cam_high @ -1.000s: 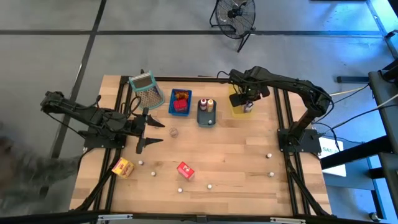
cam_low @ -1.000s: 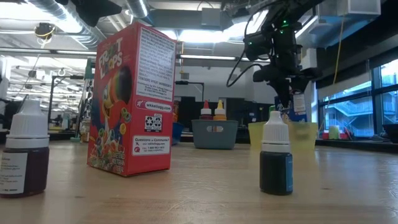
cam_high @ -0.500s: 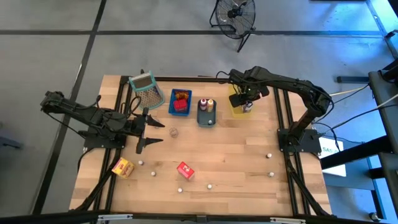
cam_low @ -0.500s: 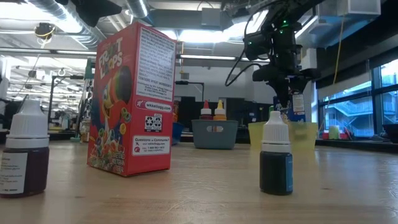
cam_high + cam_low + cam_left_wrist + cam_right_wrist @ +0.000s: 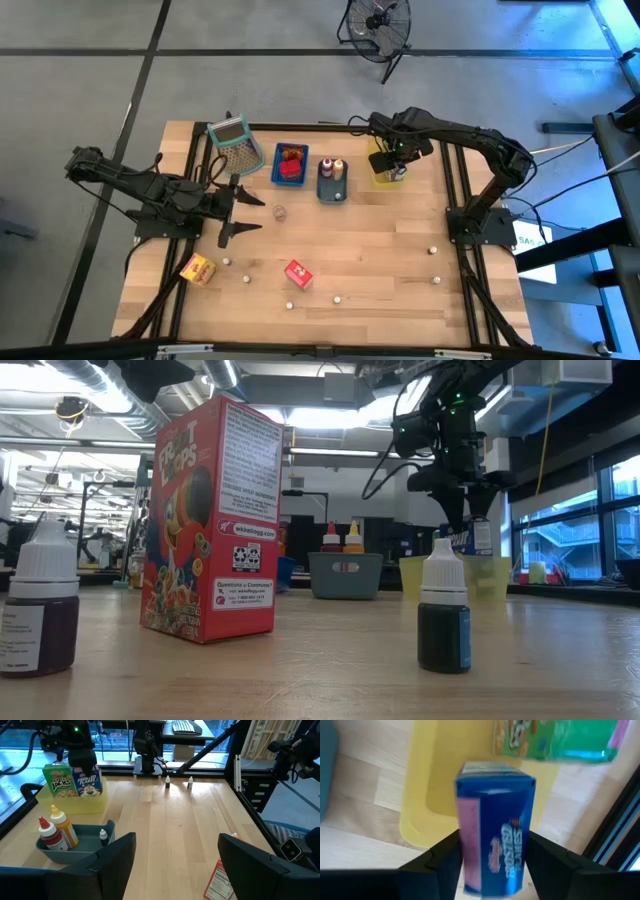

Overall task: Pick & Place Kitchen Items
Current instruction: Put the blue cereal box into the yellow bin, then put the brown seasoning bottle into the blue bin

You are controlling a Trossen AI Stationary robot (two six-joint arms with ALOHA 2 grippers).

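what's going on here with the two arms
The right gripper is over the yellow tray at the table's far edge, with a blue cereal carton between its fingers, beside a green carton already in that tray. The left gripper waits open over bare table. A red carton and small bottles still lie loose.

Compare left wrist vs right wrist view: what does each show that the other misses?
Left wrist only: grey tray with red-capped and orange sauce bottles, two dropper bottles far off, the left gripper open over bare table.
Right wrist only: the right gripper straddling the blue carton, seen from above.
Both: yellow tray, blue carton, green carton.
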